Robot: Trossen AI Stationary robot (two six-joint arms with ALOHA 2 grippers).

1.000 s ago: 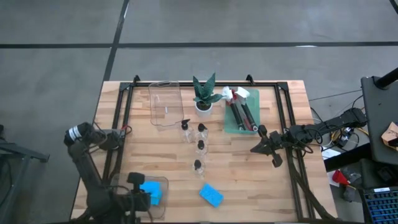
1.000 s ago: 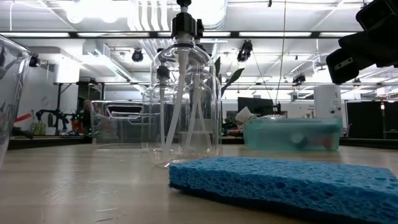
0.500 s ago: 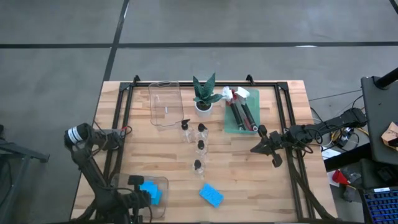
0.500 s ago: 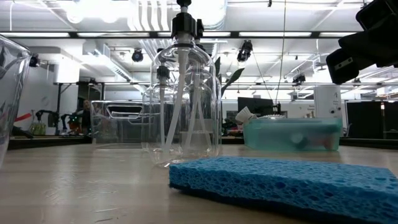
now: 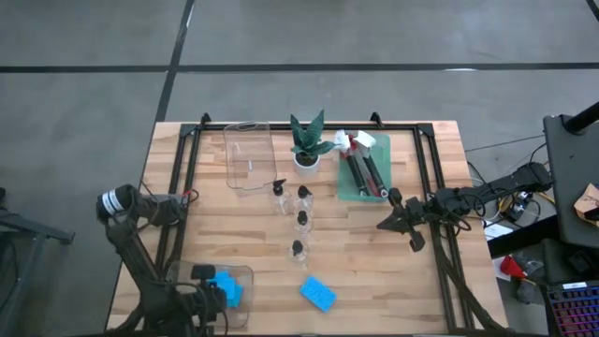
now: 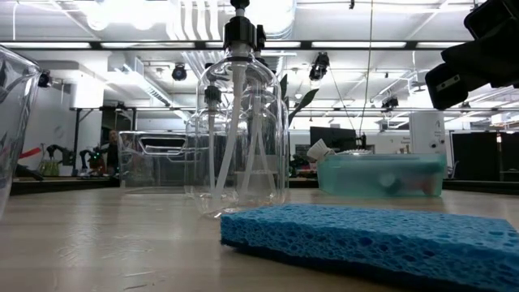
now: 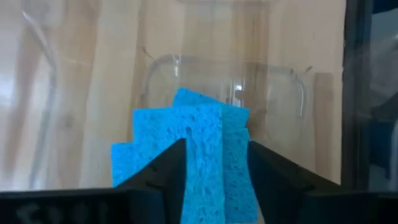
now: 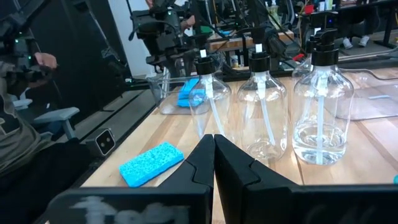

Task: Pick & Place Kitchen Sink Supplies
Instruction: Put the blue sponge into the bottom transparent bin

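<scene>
The table (image 5: 374, 253) carries two clear trays, a green one with brushes (image 5: 365, 168), a plant (image 5: 307, 142), a row of four bottles (image 5: 299, 220) down the middle, and sponges at the near edge. The left arm bends down to the near-left tray (image 5: 245, 276), where the step in hand appears to be setting a sponge in with the others.

In the left wrist view the left gripper (image 7: 214, 165) has its fingers parted, with blue sponges (image 7: 186, 149) lying stacked in the tray between and beyond them; whether the pads touch the top sponge I cannot tell. To finish well, the fingers should open fully before lifting, then rise straight up so the stack is not dragged over the tray's wall.

One loose sponge (image 5: 317, 294) lies on the wood just beside that tray, likely next.

The right gripper (image 8: 214, 155) waits near the right edge of the table, fingers pressed together on nothing.
</scene>
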